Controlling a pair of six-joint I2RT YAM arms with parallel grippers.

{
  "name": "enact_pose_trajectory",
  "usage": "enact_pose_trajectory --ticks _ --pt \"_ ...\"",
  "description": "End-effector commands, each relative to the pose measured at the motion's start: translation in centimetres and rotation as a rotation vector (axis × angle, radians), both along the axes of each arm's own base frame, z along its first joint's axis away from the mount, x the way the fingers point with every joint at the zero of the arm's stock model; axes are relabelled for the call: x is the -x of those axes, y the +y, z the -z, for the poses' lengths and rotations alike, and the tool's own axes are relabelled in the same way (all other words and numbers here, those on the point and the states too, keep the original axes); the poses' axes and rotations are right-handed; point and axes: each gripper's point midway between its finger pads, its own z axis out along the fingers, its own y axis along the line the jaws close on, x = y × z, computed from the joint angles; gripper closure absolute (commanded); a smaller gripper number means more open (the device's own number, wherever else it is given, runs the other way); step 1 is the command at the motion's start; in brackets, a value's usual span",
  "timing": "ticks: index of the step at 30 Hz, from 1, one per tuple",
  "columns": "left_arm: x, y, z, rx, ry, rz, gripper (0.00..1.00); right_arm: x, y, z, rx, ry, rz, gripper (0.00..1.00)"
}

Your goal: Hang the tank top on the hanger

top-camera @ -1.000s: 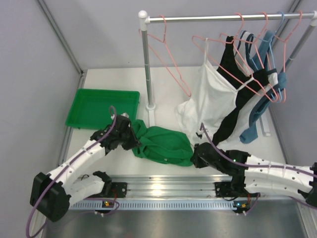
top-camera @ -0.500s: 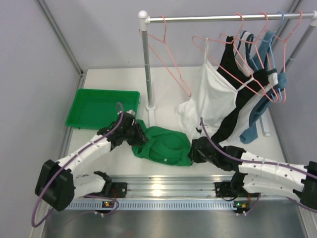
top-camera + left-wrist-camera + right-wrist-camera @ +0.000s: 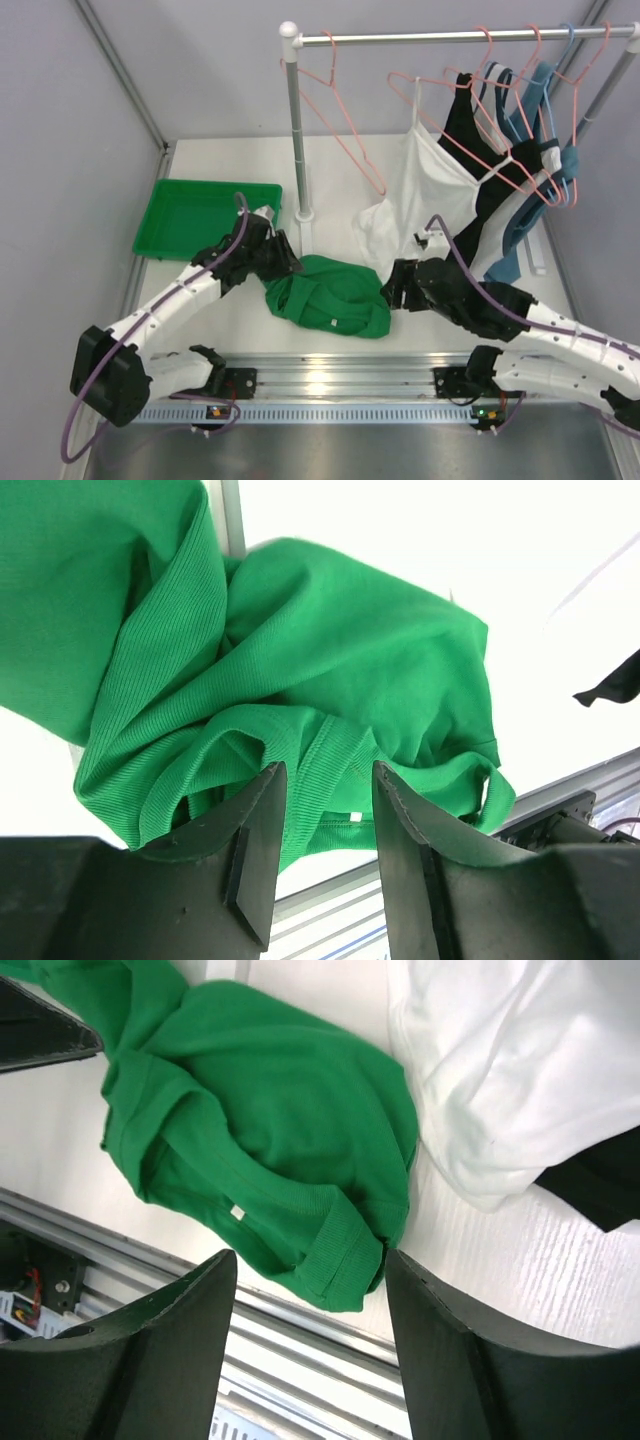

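Crumpled on white counter (image 3: 250,328), between both arms: bright green soft fabric tank top (image 3: 330,295). Left fingers (image 3: 255,850) narrowly parted around a fold, grip impossible to tell. Right fingers (image 3: 170,1350) spread wide above its hem, holding nothing.

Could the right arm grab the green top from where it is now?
Probably yes. The right gripper is open well above the green top's edge, the hem showing between its fingers with nothing in the way. The white top lies beside, not over, that edge.
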Motion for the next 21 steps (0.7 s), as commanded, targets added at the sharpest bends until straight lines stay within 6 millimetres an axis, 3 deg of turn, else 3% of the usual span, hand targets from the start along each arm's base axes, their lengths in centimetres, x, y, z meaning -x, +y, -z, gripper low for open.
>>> enact_pose_trajectory --ticks 1,7,12,13,15,16,17,19,21 --pt "-1.0 0.2 -3.0 -0.003 -0.081 0.002 0.55 -0.6 -2.4 -3.5 0.032 -0.071 0.045 0.39" --pt "-1.0 0.4 -5.4 0.004 -0.126 0.004 0.55 -0.7 -3.2 -10.4 -0.023 -0.196 0.007 0.39" --pt "-1.0 0.2 -7.2 0.031 -0.159 0.008 0.54 -1.9 -1.3 -16.9 0.018 -0.312 -0.101 0.36" --pt "-1.0 0.2 -7.4 0.037 -0.162 0.009 0.54 -2.2 -1.0 -19.4 -0.005 -0.354 -0.108 0.36" --pt "-1.0 0.1 -8.1 0.046 -0.173 0.010 0.54 -3.7 0.1 -20.3 0.075 -0.378 -0.135 0.36" --pt "-1.0 0.1 -8.3 0.047 -0.174 0.012 0.54 -4.2 0.3 -23.0 0.043 -0.418 -0.136 0.36" --pt "-1.0 0.1 -8.4 0.044 -0.178 0.014 0.54 -5.4 1.2 -23.1 0.091 -0.433 -0.167 0.36" --pt "-1.1 0.1 -9.1 0.047 -0.191 0.017 0.54 -7.0 1.8 -26.5 0.025 -0.484 -0.198 0.34" --pt "-1.2 0.1 -9.7 0.045 -0.201 0.021 0.54 -9.6 3.4 -26.6 0.064 -0.491 -0.241 0.34"
